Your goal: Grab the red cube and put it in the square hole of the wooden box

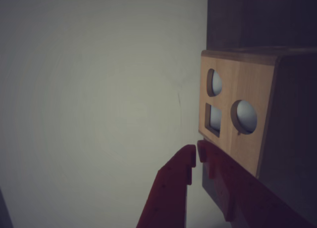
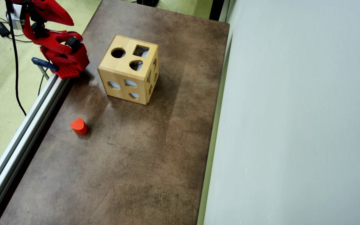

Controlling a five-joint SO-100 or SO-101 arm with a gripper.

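Gripper (image 1: 194, 156) shut, empty — only overhead view shows orange-red block (image 2: 79, 126).

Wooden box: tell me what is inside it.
Through the cutouts of the wooden box, the square hole included, only pale light and dark interior show. No red cube is visible; most of the inside is hidden by the walls.

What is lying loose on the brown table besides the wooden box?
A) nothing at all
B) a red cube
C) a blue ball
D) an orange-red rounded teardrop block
D: in the overhead view, only an orange-red teardrop block sits on the table, below-left of the wooden box.
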